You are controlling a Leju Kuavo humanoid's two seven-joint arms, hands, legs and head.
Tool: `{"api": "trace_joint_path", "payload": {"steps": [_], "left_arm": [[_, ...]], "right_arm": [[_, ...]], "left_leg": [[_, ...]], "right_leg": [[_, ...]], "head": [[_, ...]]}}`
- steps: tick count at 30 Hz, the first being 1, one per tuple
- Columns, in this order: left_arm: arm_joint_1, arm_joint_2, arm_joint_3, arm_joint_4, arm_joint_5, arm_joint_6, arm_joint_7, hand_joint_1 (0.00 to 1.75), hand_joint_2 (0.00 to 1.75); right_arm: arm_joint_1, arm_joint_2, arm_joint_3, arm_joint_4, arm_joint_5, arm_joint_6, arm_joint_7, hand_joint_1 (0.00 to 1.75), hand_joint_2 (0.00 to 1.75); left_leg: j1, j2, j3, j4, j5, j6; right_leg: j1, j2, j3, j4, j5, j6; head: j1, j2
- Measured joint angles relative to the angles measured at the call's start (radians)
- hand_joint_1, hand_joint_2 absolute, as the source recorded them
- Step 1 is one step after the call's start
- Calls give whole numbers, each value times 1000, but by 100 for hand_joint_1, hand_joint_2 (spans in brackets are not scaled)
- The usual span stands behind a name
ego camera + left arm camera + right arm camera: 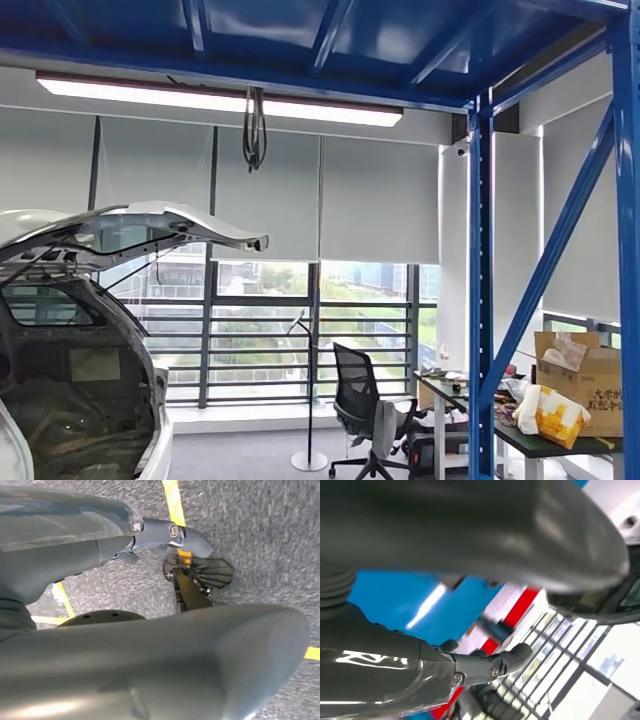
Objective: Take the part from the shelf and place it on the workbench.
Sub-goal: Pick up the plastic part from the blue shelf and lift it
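A blue steel rack (480, 300) rises at the right of the head view, its top beams running overhead. Behind its upright stands a dark-topped table (528, 441). My left hand (151, 660) hangs over grey carpet; its thick thumb and a dark finger (170, 532) are apart with nothing between them. My right hand (471, 545) is raised, with the blue ceiling and the windows behind it. Its finger (486, 667) lies straight and apart from the thumb, holding nothing.
A white car (83, 400) with its hatch raised stands at the left. A black office chair (362, 400) and a floor lamp stand (309, 400) are by the windows. On the table sit a cardboard box (581, 375) and a yellow-white bag (555, 415). Yellow lines (173, 500) mark the carpet.
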Motion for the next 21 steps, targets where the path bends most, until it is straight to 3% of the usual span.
{"api": "trace_joint_path", "payload": {"steps": [8,11,17,21], "left_arm": [[0,0,0,0,0,2,0,0,0],[-1,0,0,0,0,4,1,0,0],[-1,0,-5,0,0,8,8,0,0],[-3,0,-15,0,-1,8,10,0,0]], "right_arm": [[5,-30,14,0,324,-114,64,0,175],[5,-37,25,8,513,-194,116,0,175],[6,-36,64,45,820,-310,181,0,175],[3,-15,95,97,954,-361,200,0,175]], "left_leg": [[-2,3,7,-15,-4,-2],[-1,3,8,-17,-3,-6],[-1,3,8,-18,-2,-11],[-2,3,9,-17,-2,-11]], "right_leg": [[0,7,3,-12,-13,-10],[1,7,3,-11,-13,-12],[2,7,4,-11,-13,-12],[0,6,5,-11,-13,-12]], "head": [[0,0],[0,0],[0,0],[0,0]]}}
